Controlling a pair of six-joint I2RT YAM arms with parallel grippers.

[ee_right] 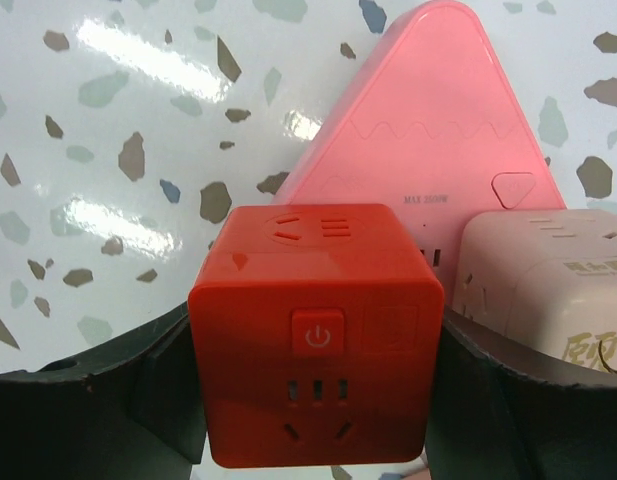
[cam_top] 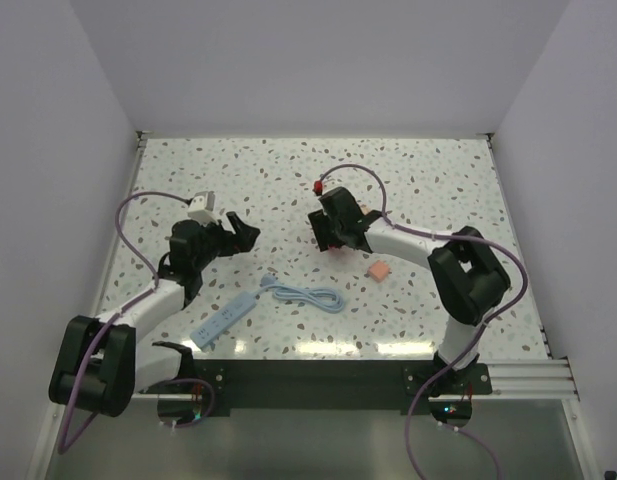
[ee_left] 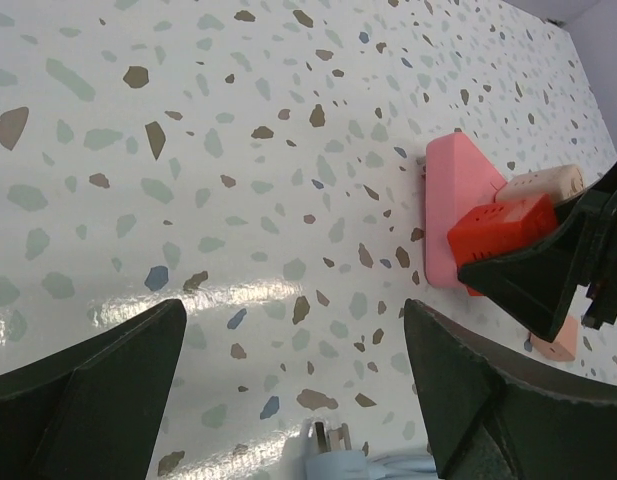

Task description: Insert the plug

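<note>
Red cube (ee_right: 316, 350), pink triangle (ee_right: 428, 130) & beige cube (ee_right: 548, 290) packed tight; plug (cam_top: 379, 270) apart, near side open.

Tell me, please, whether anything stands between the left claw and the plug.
No: the right claw, at the red cube, sits away from the plug, leaving the way clear in the left wrist view.

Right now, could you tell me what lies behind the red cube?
The flat pink triangle lies behind the red cube, with a beige cube beside it. The triangle's near part is covered by both cubes.

Beside pink triangle (ee_right: 428, 130) sit red cube (ee_right: 316, 385), beige cube (ee_right: 548, 290).
</note>
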